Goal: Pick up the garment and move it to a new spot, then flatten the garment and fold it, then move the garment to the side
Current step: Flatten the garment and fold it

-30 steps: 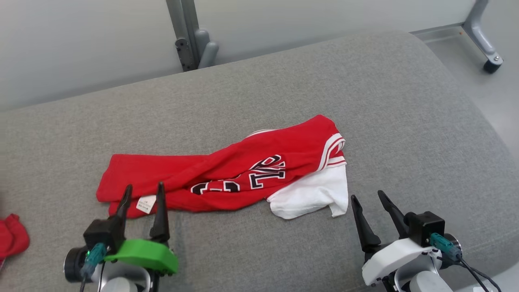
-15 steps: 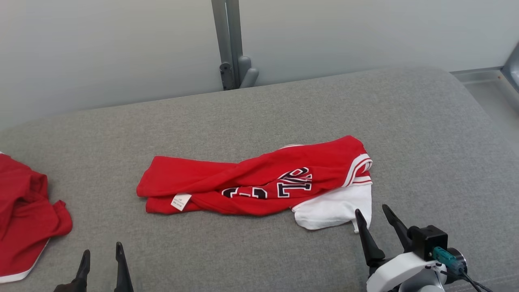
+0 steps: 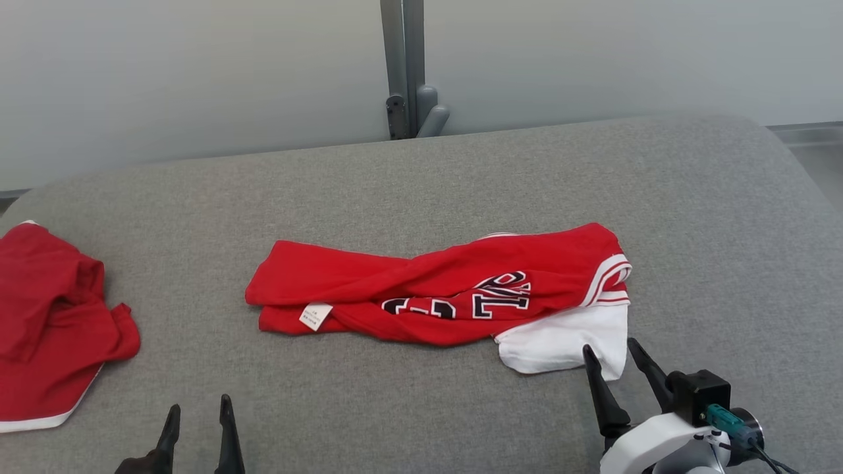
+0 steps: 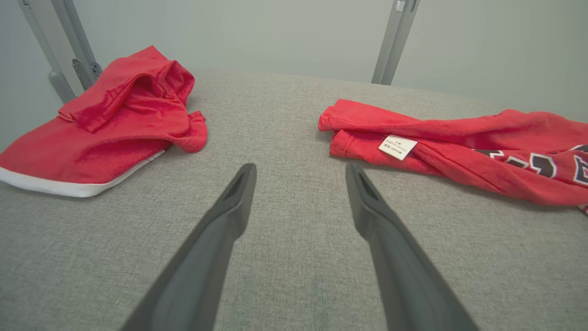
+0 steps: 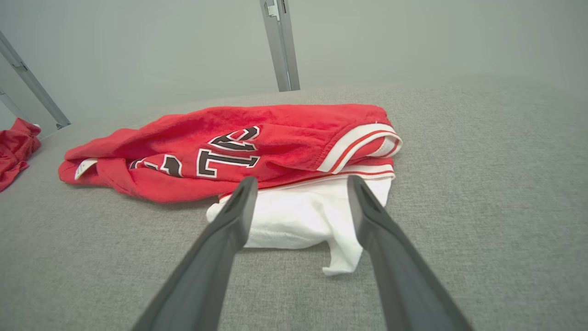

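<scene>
Since my left claw [image 3: 200, 403] and right claw [image 3: 609, 345] both gape empty, I should pinch the garment [image 3: 428, 289] at both ends so its folds hold.

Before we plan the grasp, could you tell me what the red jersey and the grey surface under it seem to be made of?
The red jersey looks like soft knit cotton: matte, slightly fuzzy, lying in limp folds. The grey surface seems woven upholstery fabric: matte, finely flecked weave.
</scene>
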{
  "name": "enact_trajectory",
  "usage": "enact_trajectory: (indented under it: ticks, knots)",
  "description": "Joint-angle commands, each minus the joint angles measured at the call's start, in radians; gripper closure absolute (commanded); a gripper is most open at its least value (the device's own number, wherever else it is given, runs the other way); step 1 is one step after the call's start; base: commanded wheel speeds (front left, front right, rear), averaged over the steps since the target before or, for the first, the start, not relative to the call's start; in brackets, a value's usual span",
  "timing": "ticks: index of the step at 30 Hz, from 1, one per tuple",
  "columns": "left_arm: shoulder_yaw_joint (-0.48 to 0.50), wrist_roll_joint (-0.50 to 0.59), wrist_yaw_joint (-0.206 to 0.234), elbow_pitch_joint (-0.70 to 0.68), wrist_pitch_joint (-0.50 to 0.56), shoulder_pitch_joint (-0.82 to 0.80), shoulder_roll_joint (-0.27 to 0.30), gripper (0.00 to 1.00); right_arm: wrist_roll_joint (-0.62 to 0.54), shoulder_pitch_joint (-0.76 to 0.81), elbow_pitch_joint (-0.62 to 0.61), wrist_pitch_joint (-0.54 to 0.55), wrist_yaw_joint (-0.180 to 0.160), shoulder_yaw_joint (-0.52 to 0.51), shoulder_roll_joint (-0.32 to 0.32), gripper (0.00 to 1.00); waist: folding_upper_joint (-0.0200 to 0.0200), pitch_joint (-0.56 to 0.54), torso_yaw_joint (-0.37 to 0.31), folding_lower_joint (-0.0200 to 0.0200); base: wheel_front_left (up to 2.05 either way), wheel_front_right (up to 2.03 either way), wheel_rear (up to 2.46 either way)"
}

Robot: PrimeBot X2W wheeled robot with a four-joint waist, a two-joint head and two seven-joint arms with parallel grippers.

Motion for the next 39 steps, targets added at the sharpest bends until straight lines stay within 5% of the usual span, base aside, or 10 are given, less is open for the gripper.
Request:
enact_trajectory:
  ticks: [1, 39]
  knots:
    - [-0.007, -0.007, -0.003, 0.002, 0.000, -0.019, 0.003, 0.00, 0.006, -0.017, 0.005, -0.003, -0.001, 0.002, -0.008, 0.00, 0.0000, 0.019, 0.019, 0.0000, 0.00, 0.00, 0.00]
    - [-0.158, -0.029, -0.011, 0.049, 0.000, -0.155, 0.003, 0.00, 0.086, -0.254, 0.233, -0.003, -0.001, -0.153, -0.012, 0.00, 0.0000, 0.200, 0.153, 0.0000, 0.00, 0.00, 0.00]
